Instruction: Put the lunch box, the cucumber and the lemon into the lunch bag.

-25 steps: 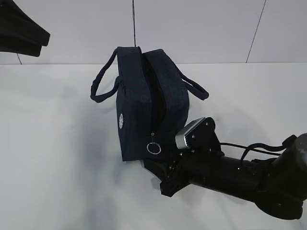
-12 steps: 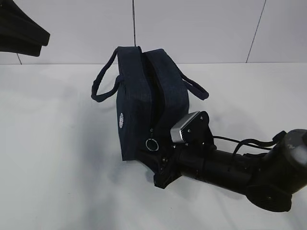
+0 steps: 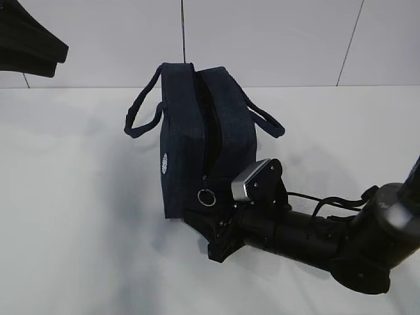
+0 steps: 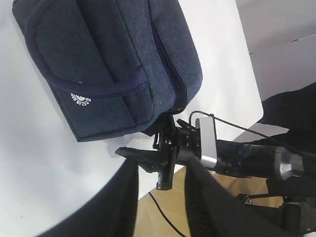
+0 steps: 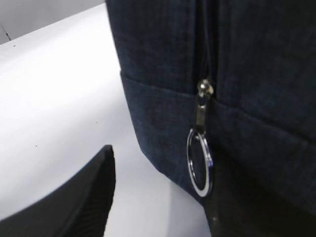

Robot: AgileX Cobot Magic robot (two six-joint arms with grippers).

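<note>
My right gripper [image 3: 205, 231] sits low at the near end of the lunch bag [image 3: 197, 141], its jaws parted and holding nothing. One dark finger [image 5: 74, 197] shows at the lower left of my right wrist view, the other runs up the lower right edge, partly behind the silver ring pull [image 5: 200, 163]. The ring hangs between them on its small metal tab — just in front of the bag's fabric, and I cannot tell whether either finger touches it. Above the tab the zipper [image 5: 205, 44] runs straight up the bag's end.

My left gripper [image 4: 160, 207] hangs above and well apart from the bag, its two fingers parted with only air between them; through that gap I look down on my right arm [image 4: 237, 155] lying along the table [image 3: 72, 216].

Count: one lunch bag, standing upright on the white table, with two loop handles [image 3: 139, 115] — one drooping to each side — one zipper and one ring pull. The top seam gapes slightly and only darkness shows inside.

Writing: a small round white logo [image 4: 79, 98] on the bag's side panel carries curved lettering, too small for me to read. On the exterior view the same mark [image 3: 165, 163] is only a pale patch.
</note>
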